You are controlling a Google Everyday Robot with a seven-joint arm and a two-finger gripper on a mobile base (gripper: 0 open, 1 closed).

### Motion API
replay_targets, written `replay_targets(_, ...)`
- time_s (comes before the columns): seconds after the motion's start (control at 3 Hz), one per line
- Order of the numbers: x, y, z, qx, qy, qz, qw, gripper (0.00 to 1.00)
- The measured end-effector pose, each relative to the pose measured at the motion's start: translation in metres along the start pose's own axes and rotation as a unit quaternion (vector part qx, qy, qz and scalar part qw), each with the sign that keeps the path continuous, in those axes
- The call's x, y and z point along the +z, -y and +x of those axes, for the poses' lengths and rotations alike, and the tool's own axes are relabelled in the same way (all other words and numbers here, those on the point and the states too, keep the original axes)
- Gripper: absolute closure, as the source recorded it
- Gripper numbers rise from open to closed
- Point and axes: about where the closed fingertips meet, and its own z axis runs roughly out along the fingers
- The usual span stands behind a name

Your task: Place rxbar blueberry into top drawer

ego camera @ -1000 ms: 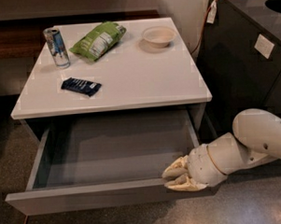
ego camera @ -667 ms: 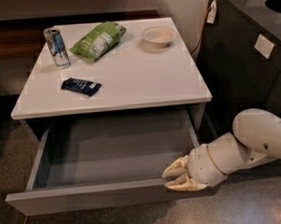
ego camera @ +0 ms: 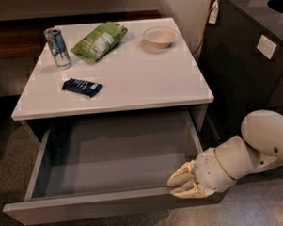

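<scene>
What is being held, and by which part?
Not the rxbar blueberry, which lies on the tabletop. The gripper is at the front right corner of the top drawer; whether it grips it cannot be told.

No lettering could be read: the pale marks on the bar (ego camera: pixel 82 87), the bag's (ego camera: pixel 99 40) white panel, the can's (ego camera: pixel 57 48) print and the label (ego camera: pixel 266 46) on the dark cabinet (ego camera: pixel 243 82) were illegible, and the end effector (ego camera: pixel 183 186) at the drawer's (ego camera: pixel 89 207) front right corner bore none.
</scene>
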Motion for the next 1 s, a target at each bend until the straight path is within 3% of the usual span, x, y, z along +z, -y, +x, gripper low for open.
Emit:
replay_targets(0.33, -0.009, 0.009, -0.008, 0.002, 0.004, 0.004, 1.0, 0.59)
replay_targets(0.67, -0.023, 0.033, -0.022, 0.003, -0.001, 0.008, 1.0, 0.27)
replay_targets(1.0, -0.034, 0.054, -0.035, -0.002, -0.002, 0.012, 0.9999, 0.05)
